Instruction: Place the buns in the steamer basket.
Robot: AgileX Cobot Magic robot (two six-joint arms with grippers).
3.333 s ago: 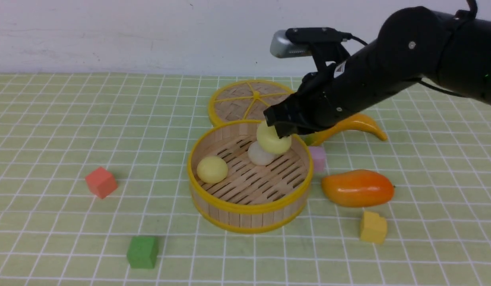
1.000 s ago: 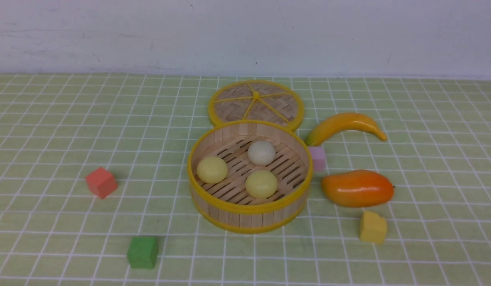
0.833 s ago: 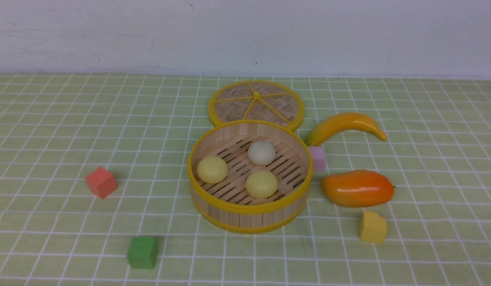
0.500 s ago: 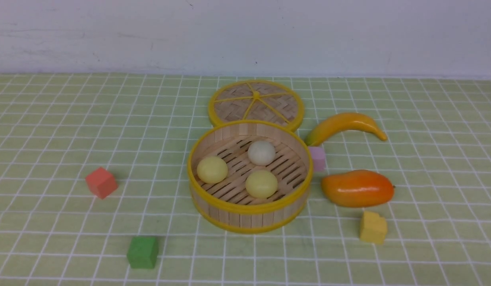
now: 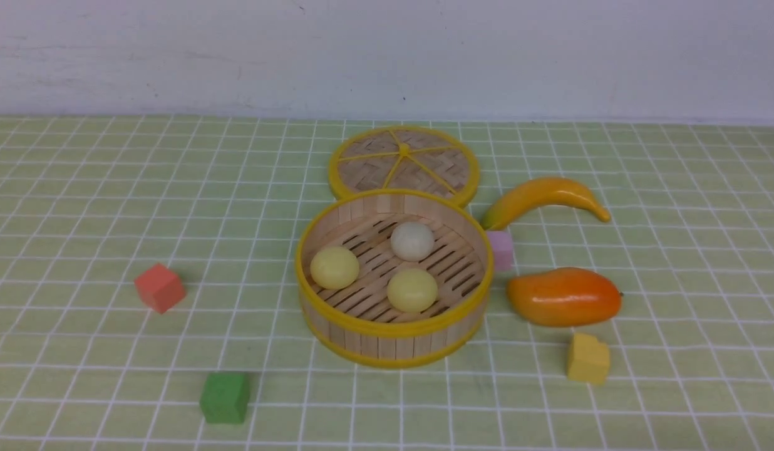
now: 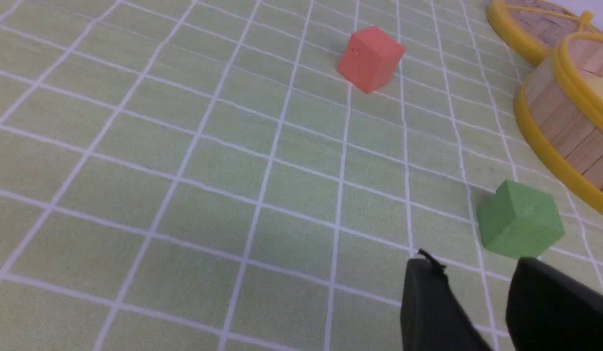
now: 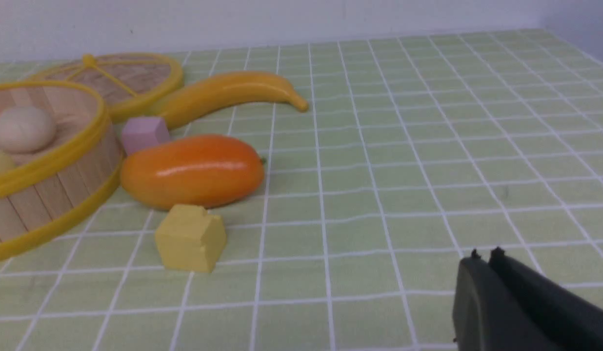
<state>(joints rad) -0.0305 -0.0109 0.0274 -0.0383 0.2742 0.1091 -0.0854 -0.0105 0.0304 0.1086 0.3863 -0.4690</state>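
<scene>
The steamer basket (image 5: 392, 329) stands mid-table with yellow rims. All three buns lie on its slatted floor: a pale yellow one (image 5: 334, 267) at the left, another pale yellow one (image 5: 412, 290) at the front, the off-white one (image 5: 412, 241) at the back. Neither arm shows in the front view. My left gripper (image 6: 470, 268) is open and empty, low over the cloth near the green cube (image 6: 520, 219). My right gripper (image 7: 484, 256) is shut and empty, over bare cloth to the right of the basket (image 7: 62, 161). The off-white bun (image 7: 23, 129) shows in the right wrist view.
The flat woven lid (image 5: 403, 164) lies behind the basket. A banana (image 5: 543, 195), a pink cube (image 5: 501, 249), an orange mango (image 5: 563, 296) and a yellow block (image 5: 587, 358) lie to its right. A red cube (image 5: 159, 287) and the green cube (image 5: 225, 397) lie to its left.
3.3 s ago my right gripper held a pale yellow bun over the basket. That bun now lies at the basket's front and the arm has left the front view. Nothing on the table moved in the last second.
</scene>
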